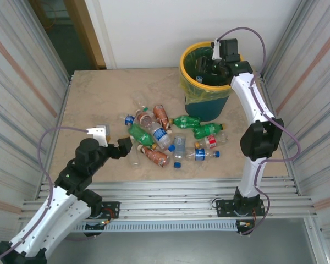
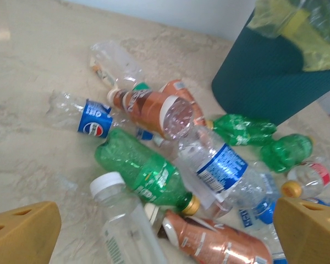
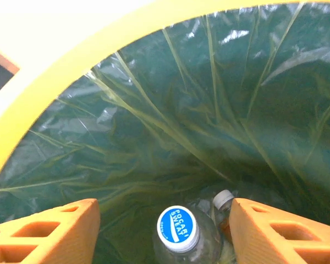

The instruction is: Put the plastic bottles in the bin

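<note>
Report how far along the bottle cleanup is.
Done: a blue-capped bottle and a white-capped bottle are inside the bin. In hand: the right end effector hangs open over it; the left end effector, open, faces the pile. Left: that pile, roughly a dozen, on the table.

Crumpled clear, green and brown-orange plastic bottles (image 2: 143, 168), glossy, with shiny film labels, lie on a smooth, faintly polished beige stone-look desk (image 1: 93, 93). At 1 o'clock: round teal plastic bin (image 2: 264, 82), matt and finely ribbed; its thin green-yellow plastic liner bag (image 3: 170, 110) is creased and glossy.
</note>
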